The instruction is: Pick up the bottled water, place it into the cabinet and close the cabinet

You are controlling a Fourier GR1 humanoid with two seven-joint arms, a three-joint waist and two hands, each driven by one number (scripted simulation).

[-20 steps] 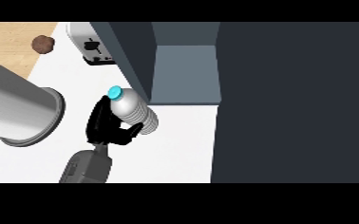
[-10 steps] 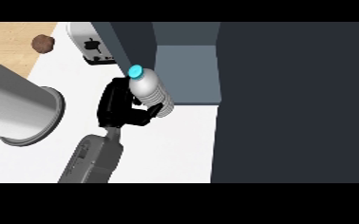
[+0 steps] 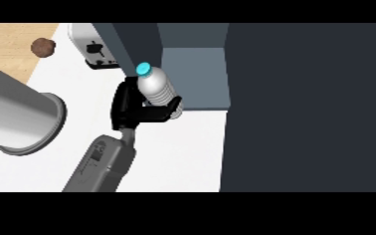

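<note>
The bottled water (image 3: 155, 87) is a clear bottle with a light blue cap, tilted with the cap pointing away from me. My left hand (image 3: 129, 107) is shut on it, fingers curled under its lower part, and holds it above the white counter (image 3: 176, 149). The bottle is at the left edge of the cabinet's open compartment (image 3: 195, 77), whose grey shelf shows just to its right. The dark cabinet door (image 3: 294, 104) fills the right side of the view. My right hand does not show.
A white toaster (image 3: 95, 52) stands at the back, just left of the cabinet. A small brown lump (image 3: 44, 46) lies on the wooden surface at far left. A big grey cylinder (image 3: 26, 114) takes up the left edge.
My left hand has carried the bottle up and to the right, from over the counter to the front of the cabinet opening.
</note>
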